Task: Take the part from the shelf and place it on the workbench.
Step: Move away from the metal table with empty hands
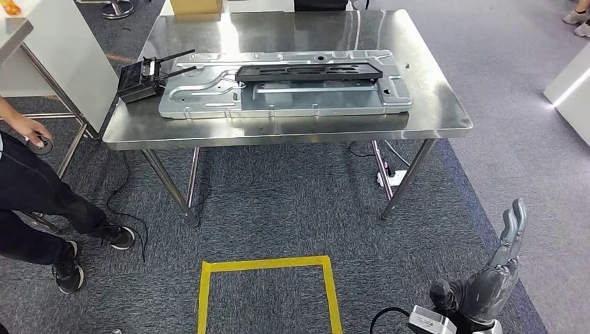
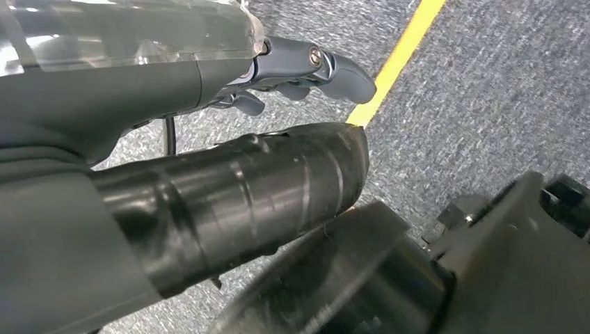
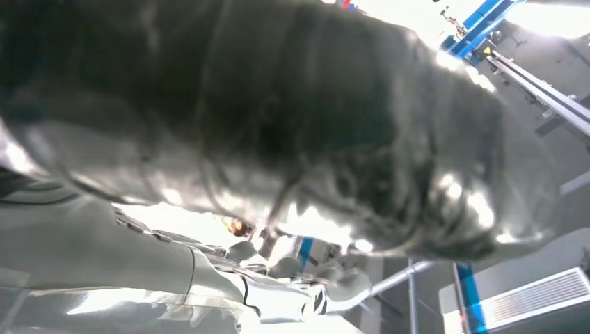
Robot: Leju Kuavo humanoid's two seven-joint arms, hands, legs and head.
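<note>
The steel workbench (image 1: 445, 115) stands ahead of me. On it lies a large silver sheet-metal panel (image 1: 209, 97) with a long black part (image 1: 309, 72) on top. A smaller black part with thin rods (image 1: 145, 78) rests at the panel's left end. My right hand (image 1: 495, 275) points upward at the lower right, far from the bench, fingers stretched out and holding nothing. In the right wrist view its dark thumb (image 3: 278, 118) is a close blur. My left hand (image 2: 229, 181) hangs over the carpet with nothing between its thumb and fingers (image 2: 313, 66).
A yellow tape square (image 1: 268, 264) marks the carpet in front of the bench. A person in dark clothes (image 1: 35, 195) stands at the left beside a white table (image 1: 62, 49). A power strip (image 1: 391, 178) and cables lie under the bench.
</note>
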